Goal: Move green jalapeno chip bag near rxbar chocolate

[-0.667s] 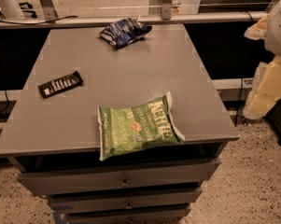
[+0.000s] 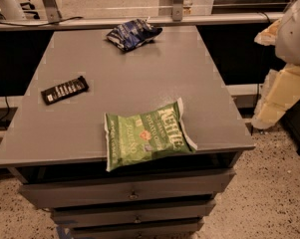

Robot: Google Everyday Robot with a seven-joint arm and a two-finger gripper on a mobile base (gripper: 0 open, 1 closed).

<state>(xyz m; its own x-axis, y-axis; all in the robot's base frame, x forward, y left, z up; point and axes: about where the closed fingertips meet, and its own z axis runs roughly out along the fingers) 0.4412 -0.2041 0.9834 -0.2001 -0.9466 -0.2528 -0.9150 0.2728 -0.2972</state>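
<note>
The robot arm (image 2: 295,26) enters at the right edge and is cut off by the frame. The pale gripper (image 2: 284,96) hangs below it, off the bench (image 2: 139,83), and it is wide open. The green jalapeno chip bag (image 2: 147,135) lies left of the gripper at the bench's front edge, one corner overhanging. The rxbar chocolate (image 2: 65,89) lies farther left, well apart from the bag. A dark blue snack bag (image 2: 133,34) sits up and left, at the far side. Nothing on the bench has shifted since the earlier frame.
</note>
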